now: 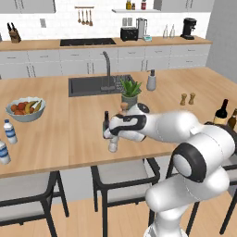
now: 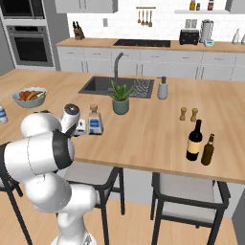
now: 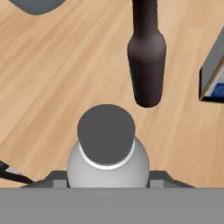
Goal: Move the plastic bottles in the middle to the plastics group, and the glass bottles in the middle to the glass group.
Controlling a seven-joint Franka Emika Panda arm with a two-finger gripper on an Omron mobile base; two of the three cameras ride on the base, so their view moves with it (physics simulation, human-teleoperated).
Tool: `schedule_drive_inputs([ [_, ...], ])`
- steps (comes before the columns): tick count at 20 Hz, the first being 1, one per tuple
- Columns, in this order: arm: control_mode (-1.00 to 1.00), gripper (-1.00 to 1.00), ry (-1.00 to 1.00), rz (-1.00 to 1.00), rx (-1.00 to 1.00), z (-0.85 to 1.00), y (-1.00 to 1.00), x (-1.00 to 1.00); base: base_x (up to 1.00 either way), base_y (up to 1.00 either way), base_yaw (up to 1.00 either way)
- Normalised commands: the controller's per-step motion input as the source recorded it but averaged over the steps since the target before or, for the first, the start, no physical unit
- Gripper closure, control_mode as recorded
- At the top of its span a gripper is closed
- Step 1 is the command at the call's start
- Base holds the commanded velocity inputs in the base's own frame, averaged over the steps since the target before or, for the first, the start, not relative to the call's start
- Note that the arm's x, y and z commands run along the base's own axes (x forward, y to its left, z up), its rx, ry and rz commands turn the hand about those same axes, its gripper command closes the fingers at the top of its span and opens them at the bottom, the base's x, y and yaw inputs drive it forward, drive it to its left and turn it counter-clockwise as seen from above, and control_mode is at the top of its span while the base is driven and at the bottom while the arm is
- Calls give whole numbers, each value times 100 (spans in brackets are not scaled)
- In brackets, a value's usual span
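At the left end of the table (image 1: 83, 150), in the left base view, 2 small water bottles with blue label bands (image 1: 10, 132) stand near each other, 1 nearer the front edge. Just beyond them sits the pale fruit bowl (image 1: 26, 111), with red and orange fruit and bananas inside. Next comes the small dark glass bottle (image 1: 106, 126), upright on the table and still ungrouped. Just beside it, the tool (image 3: 108, 180) is closed partway around the greyish water bottle (image 3: 107, 159), with 1 fingertip on each side of its body and its cap poking out in the hand view. To the right are the square bottle with a blue and white label (image 2: 95, 123), the potted plant (image 2: 121, 100) behind it, the soap dispenser (image 2: 162, 89) by the sink (image 2: 93, 86), and 2 wooden shakers (image 2: 188, 114). At the right stand the tall wine bottle (image 2: 194, 142) and the shorter brown bottle (image 2: 207, 152), just beside each other.
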Motion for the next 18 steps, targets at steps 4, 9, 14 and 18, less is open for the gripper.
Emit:
schedule_drive_inputs([
  [4, -100, 100, 18, 31, 0, 23, 64, -36, 0, 0, 0],
  [9, -100, 100, 7, 30, -11, 29, 84, -8, 0, 0, 0],
  [14, -100, 100, 1, 26, -15, 23, 96, 4, 0, 0, 0],
  [18, -100, 100, -1, 23, -7, 4, 100, 13, 0, 0, 0],
])
